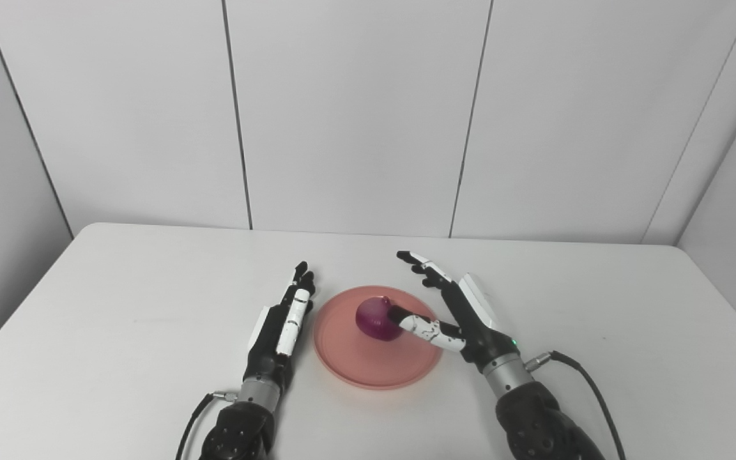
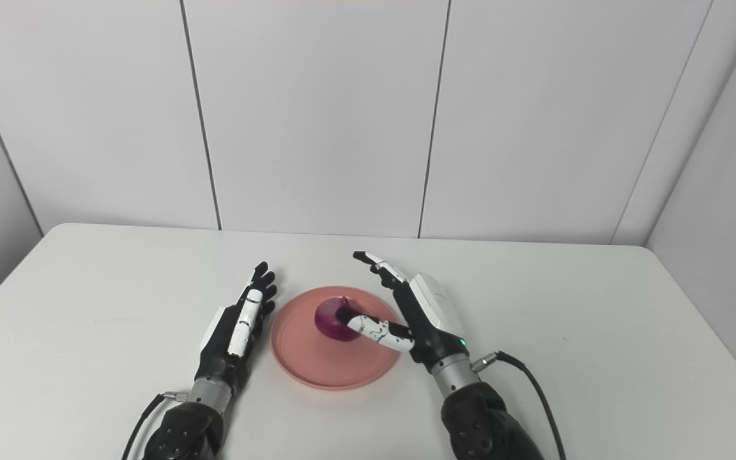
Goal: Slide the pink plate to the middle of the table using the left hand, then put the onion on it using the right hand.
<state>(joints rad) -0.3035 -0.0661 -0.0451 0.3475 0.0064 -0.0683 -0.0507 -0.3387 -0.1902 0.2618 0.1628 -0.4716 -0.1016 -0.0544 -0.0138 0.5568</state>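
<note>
A round, shallow, matte pink plate point(image 1: 377, 345) lies near the middle of the smooth white table point(image 1: 119, 306). A glossy, bulbous purple onion point(image 1: 375, 318) sits on it, toward 12 o'clock of centre. At the plate's 3 o'clock, the right hand point(image 1: 464, 316) is spread open, thumb tip touching the onion, gripping nothing. At 9 o'clock, the left hand point(image 1: 282, 322) stands on edge, fingers straight, holding nothing.
</note>
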